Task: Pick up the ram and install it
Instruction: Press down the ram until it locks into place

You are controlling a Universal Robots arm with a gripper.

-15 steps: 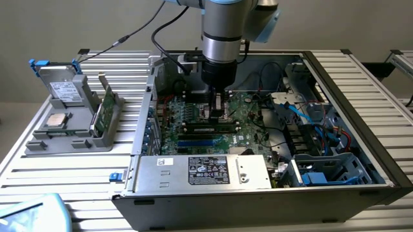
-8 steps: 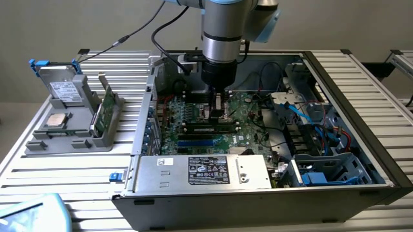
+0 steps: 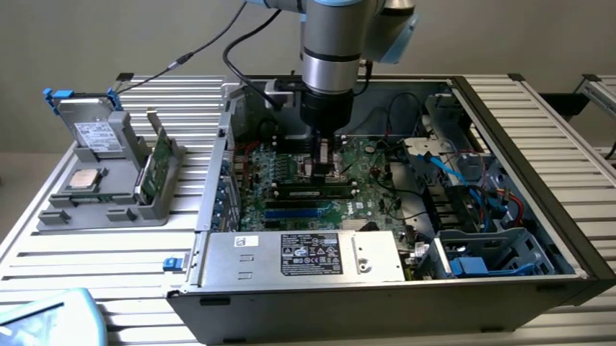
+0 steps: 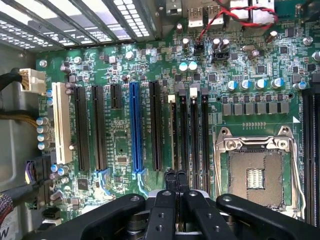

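We see the arm reaching down into the open computer case (image 3: 539,238), with the gripper (image 3: 325,167) low over the motherboard (image 3: 288,173). In the wrist view the gripper (image 4: 176,181) has its fingers (image 4: 170,179) pressed together, nothing between them, their tips above the memory slots (image 4: 192,130) beside the processor socket (image 4: 256,175). In the exterior view the ram (image 3: 313,192) lies seated flat in a slot just at 6 o'clock of the gripper. At 9 o'clock of the case, well apart, a grey tray (image 3: 106,194) holds a silver chip (image 3: 86,179), a green card (image 3: 157,167) and a drive (image 3: 94,133).
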